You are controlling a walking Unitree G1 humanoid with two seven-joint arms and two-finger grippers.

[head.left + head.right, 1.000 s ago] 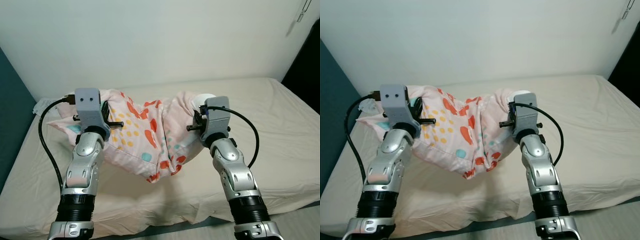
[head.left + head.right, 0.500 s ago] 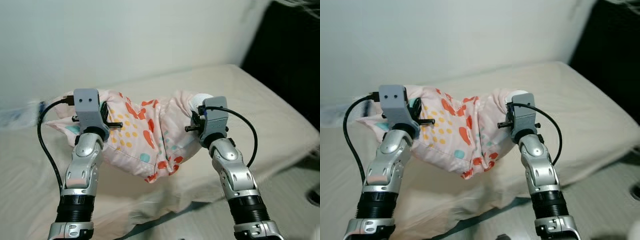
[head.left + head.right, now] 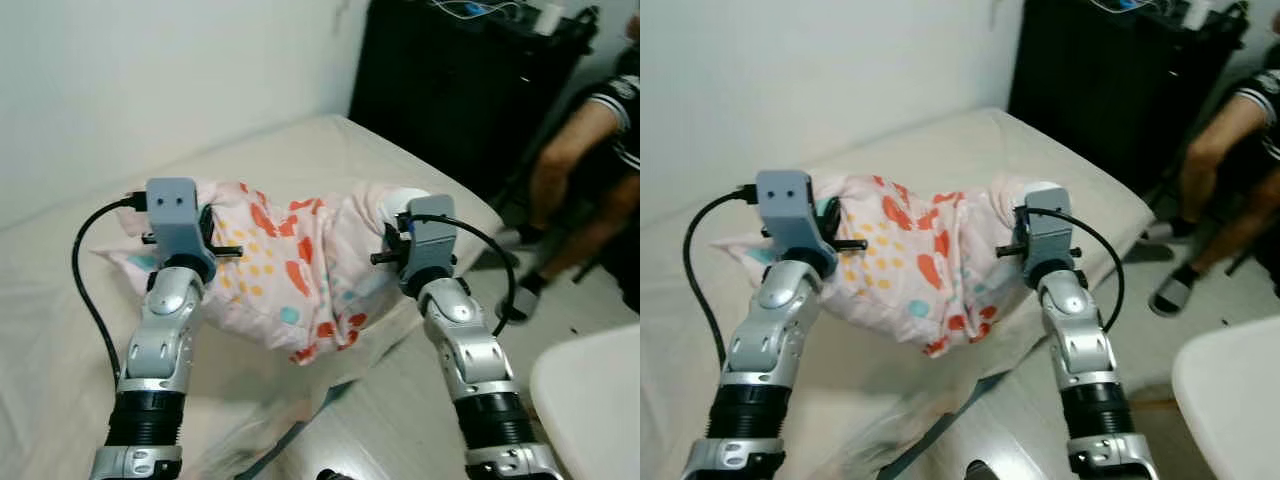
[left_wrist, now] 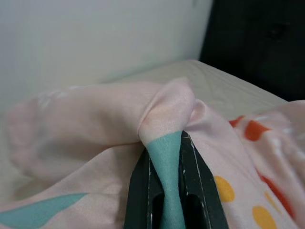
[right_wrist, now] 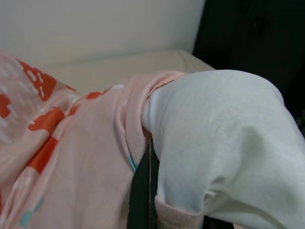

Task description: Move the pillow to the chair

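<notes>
A pink pillow (image 3: 300, 270) with orange, yellow and teal spots hangs between my two raised arms, above the edge of the bed (image 3: 60, 300). My left gripper (image 4: 164, 143) is shut on a teal and pink fold at one end of its cover. At the other end my right gripper (image 5: 148, 148) is shut on the cover's edge, where the white inner pillow (image 5: 214, 133) bulges out. In the eye views the left gripper (image 3: 205, 228) and the right gripper (image 3: 398, 225) are partly buried in the fabric. A white rounded surface (image 3: 590, 390) lies low on the right; I cannot tell whether it is the chair.
The beige bed runs left and back to a white wall (image 3: 150, 70). A black cabinet (image 3: 450, 90) stands beyond the bed's corner. On the right a person sits, with two bare legs and both feet showing. Light floor (image 3: 400, 420) lies below my arms.
The camera has swung right: bed and wall slid left, while the black cabinet, the person and the white surface came into view. Both grippers keep their hold on the pillow.
</notes>
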